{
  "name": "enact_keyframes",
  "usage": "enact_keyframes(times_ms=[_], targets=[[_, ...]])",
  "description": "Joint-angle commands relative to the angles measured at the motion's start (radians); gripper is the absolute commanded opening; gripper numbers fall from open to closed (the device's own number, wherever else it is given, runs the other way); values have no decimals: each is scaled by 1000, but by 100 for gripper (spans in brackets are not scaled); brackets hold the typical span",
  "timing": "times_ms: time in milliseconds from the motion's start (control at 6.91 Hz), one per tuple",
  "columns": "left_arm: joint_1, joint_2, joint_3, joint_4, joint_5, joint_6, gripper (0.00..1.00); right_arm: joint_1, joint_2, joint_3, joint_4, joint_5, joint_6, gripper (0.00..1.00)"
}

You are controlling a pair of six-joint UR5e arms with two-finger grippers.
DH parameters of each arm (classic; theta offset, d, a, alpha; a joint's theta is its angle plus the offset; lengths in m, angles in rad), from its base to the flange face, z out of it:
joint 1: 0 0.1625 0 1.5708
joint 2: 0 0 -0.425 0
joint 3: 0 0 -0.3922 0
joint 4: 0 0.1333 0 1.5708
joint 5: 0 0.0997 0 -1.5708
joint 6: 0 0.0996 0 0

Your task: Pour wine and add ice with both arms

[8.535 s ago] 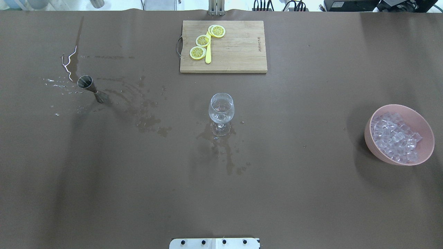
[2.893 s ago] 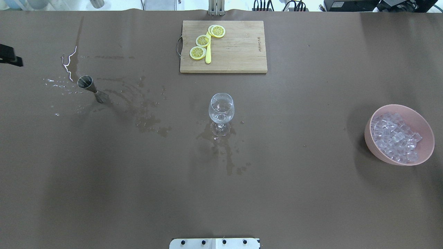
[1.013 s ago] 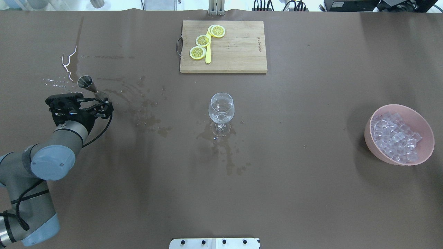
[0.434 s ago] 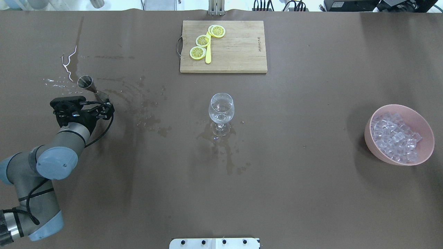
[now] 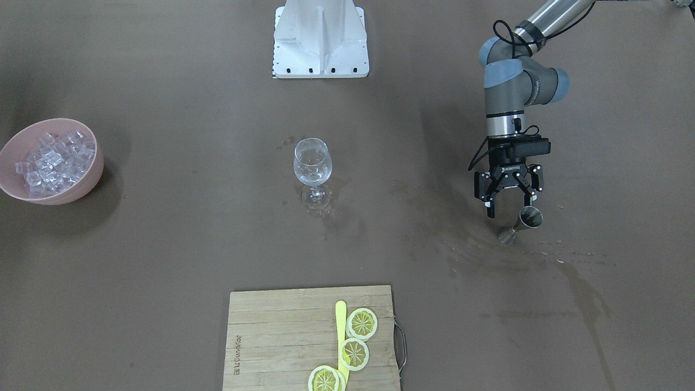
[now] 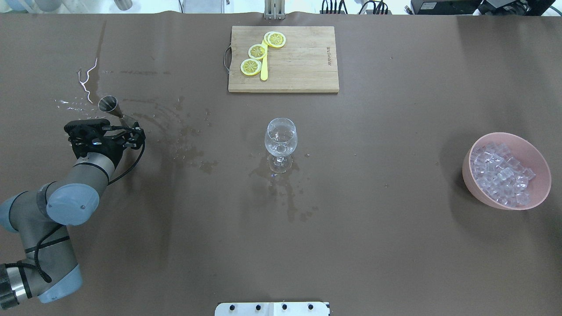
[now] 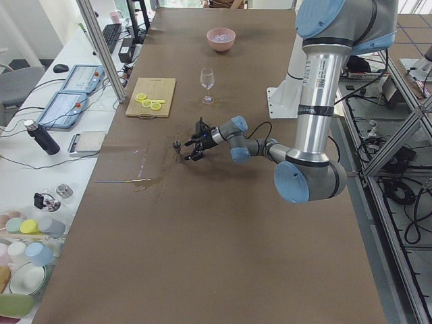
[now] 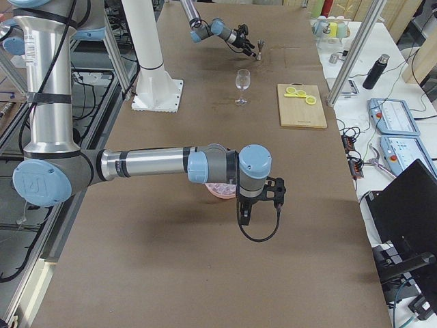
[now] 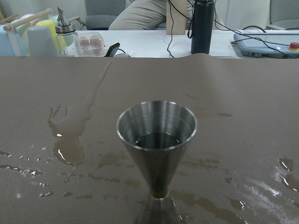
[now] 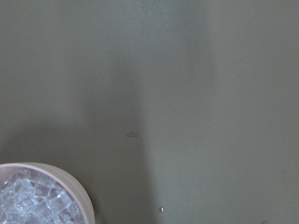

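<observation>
One step in, the left gripper [image 5: 510, 209], jaws wide, is hovering near the jigger [image 5: 524, 221] at far left, judging by the open stance; closing around its waist is looking next. The right gripper [image 8: 274, 193] is standing open.

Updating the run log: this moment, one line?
left gripper: open, facing jigger | right gripper: near ice bowl, open | wine glass: upright

Right gripper [image 8: 263, 195]: shows only in the exterior right view, jaws open. Pink bowl [image 10: 79, 191]: cut off by the right wrist view's bottom-left corner, so only part of the ice [image 10: 28, 205] shows. Jigger [image 9: 156, 140]: foot cut by the left wrist view's lower edge; overhead, foot partly behind the left gripper [image 6: 134, 135]. Cutting board [image 5: 271, 336], at the surface's far edge: clipped in the front-facing view.
</observation>
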Motion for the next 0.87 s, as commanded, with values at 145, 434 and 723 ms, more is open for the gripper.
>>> enact_keyframes(times_ms=[145,434,723], targets=[[-18,-14,16,0,28,17,93,-5,1,-4,0,-2,1,100],[-45,-57,74,0,28,16,93,-6,1,-6,0,-2,1,100],[-50,-71,87,0,28,14,93,-11,1,-6,0,-3,1,100]])
